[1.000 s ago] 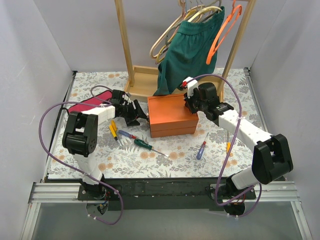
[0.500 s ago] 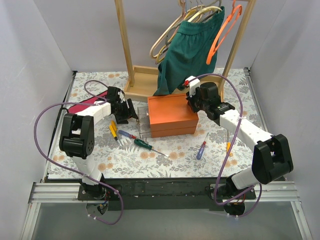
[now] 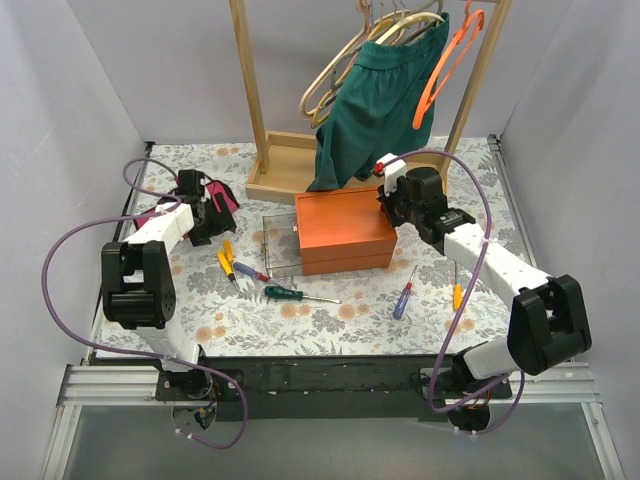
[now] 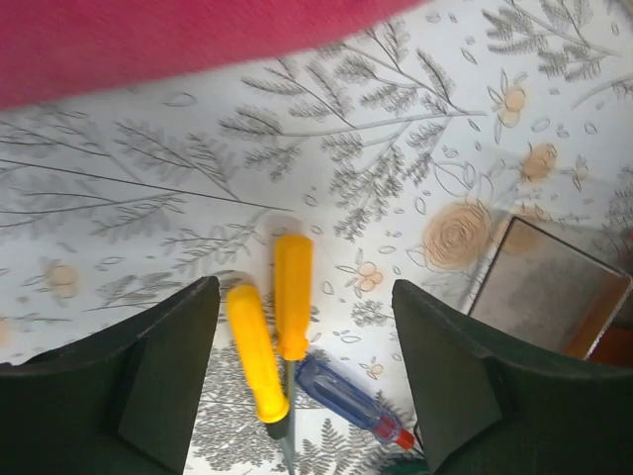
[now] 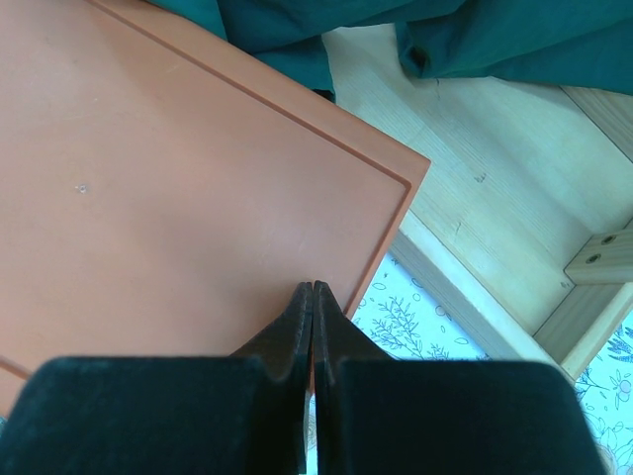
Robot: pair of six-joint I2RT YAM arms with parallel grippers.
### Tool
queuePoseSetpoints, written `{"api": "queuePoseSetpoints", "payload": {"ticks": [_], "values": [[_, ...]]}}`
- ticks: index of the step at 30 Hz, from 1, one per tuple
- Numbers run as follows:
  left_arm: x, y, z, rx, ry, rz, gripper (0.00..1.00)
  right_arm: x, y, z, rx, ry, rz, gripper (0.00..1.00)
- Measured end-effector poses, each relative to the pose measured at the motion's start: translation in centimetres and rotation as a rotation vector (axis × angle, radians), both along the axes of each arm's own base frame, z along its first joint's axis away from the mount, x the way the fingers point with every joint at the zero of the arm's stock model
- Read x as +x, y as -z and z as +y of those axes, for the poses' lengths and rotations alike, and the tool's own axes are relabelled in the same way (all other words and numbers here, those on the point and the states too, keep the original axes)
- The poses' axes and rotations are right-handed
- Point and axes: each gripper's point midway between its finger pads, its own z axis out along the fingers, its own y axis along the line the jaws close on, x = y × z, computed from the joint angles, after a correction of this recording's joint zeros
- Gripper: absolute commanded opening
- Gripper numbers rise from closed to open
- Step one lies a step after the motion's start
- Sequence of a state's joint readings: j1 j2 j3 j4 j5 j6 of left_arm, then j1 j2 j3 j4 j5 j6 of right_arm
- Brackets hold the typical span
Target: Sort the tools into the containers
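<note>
The left gripper (image 4: 302, 302) hangs wide and empty over light, stiff yellow screwdrivers (image 4: 258, 353), likely best pinched across their smooth handles; the right gripper (image 5: 313, 297) is closed.

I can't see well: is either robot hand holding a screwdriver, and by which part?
Neither. The left hand is open above the yellow screwdriver lying on the table; the right hand is shut, empty, over the orange box.
</note>
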State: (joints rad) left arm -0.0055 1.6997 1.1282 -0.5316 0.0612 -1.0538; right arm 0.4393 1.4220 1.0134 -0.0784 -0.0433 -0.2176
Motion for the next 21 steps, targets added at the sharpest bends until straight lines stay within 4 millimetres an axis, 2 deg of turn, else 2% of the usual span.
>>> {"api": "queuePoseSetpoints", "payload": {"ticks": [5, 8, 12, 13, 21], "values": [[0.8, -2.2, 1.9, 0.098, -0.035, -0.023, 0.7, 0.0, -0.1, -0.5, -0.008, 0.005, -0.008, 0.01], [0.6, -2.3, 2.4, 0.13, -0.037, -0.009, 0.63, 0.1, -0.1, -0.8, -0.011, 0.006, -0.01, 0.01], [0.1, -1.6, 2.4, 0.132, -0.032, 0.022, 0.57, -0.1, -0.1, -0.9, -0.004, 0.0, -0.009, 0.01], [0.1, -0.9, 2.3, 0.127, -0.028, 0.037, 0.52, -0.3, -0.1, -0.9, -0.002, -0.003, -0.008, 0.01], [-0.1, 2.4, 1.4, 0.094, 0.011, 0.115, 0.42, -1.9, 0.0, -1.3, 0.033, -0.024, -0.01, 0.01]]}}
